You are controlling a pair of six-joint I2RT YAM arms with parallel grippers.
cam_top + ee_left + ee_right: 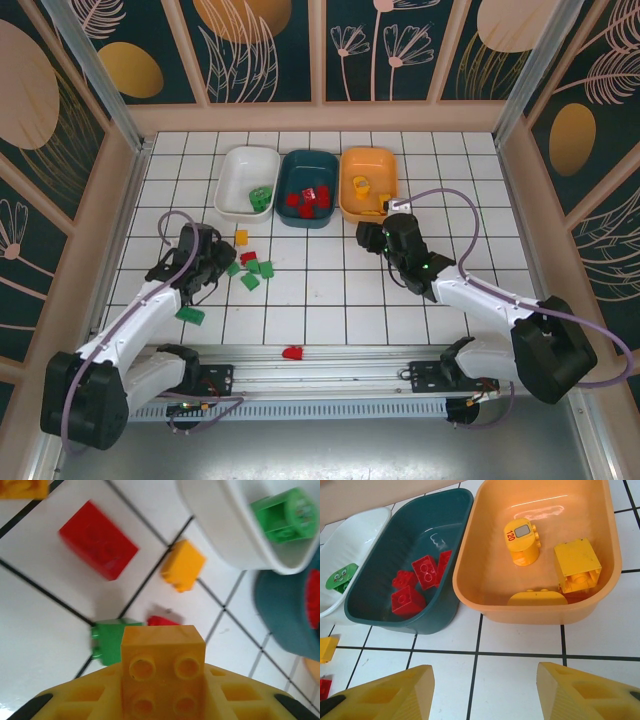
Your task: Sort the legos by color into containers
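Left pincer (205, 265) pinching a yellow brick (162, 662) with its studs facing the wrist camera, held over the loose legos (253, 272) on the worktop (340, 300).

Right pincer (484, 690) spread, nothing between its fingers, just in front of the orange tray (485, 545).

Contents: orange tray has yellow pieces (576, 562); teal tray (380, 545) has red bricks (412, 585); white tray (232, 170) has a green piece (260, 198).

One red brick (292, 352) lies apart, near the arm bases.

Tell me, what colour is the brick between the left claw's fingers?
Yellow-orange; the brick shows best in the left wrist view.
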